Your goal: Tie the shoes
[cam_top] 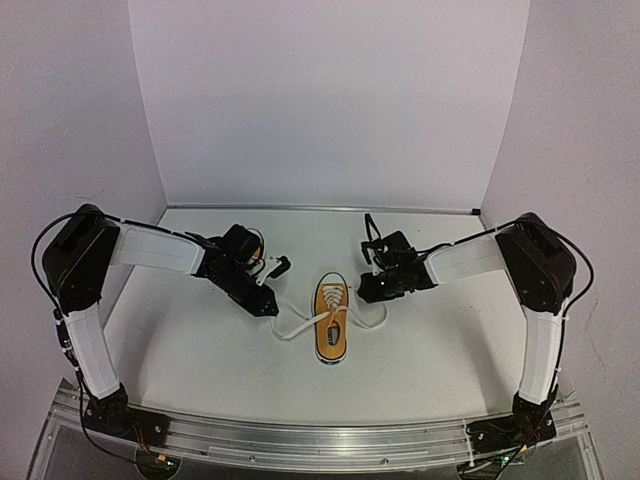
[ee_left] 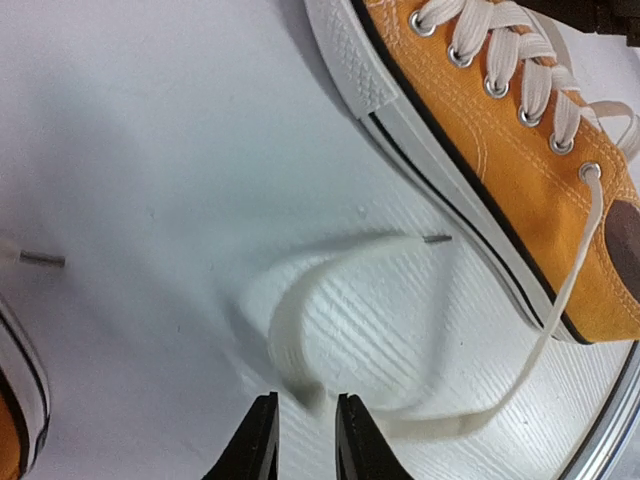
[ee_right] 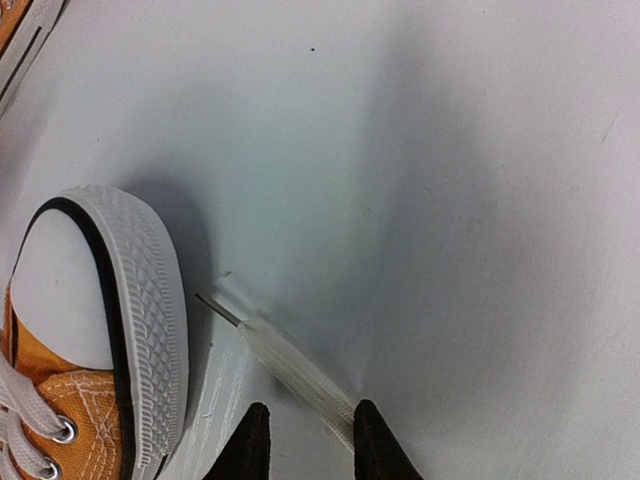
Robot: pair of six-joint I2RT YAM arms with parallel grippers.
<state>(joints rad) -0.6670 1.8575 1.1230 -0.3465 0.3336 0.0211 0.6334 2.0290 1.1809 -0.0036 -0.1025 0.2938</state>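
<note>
One orange-yellow shoe (cam_top: 332,325) with a white toe cap lies mid-table, toe pointing away from me, with its white laces untied. Its left lace (cam_top: 295,329) trails left and its right lace (cam_top: 376,318) curls right. My left gripper (cam_top: 271,305) is low at the left lace. In the left wrist view its jaws (ee_left: 305,440) stand narrowly apart with a fold of the lace loop (ee_left: 290,335) between the tips, beside the shoe (ee_left: 520,170). My right gripper (cam_top: 368,291) is by the toe. Its jaws (ee_right: 308,440) are also apart, with the lace end (ee_right: 290,365) running against the right finger.
A sliver of a second orange shoe shows at the lower left of the left wrist view (ee_left: 18,400) and at the top left corner of the right wrist view (ee_right: 20,30). A loose lace tip (ee_left: 42,260) lies near it. White walls enclose the white table (cam_top: 200,360).
</note>
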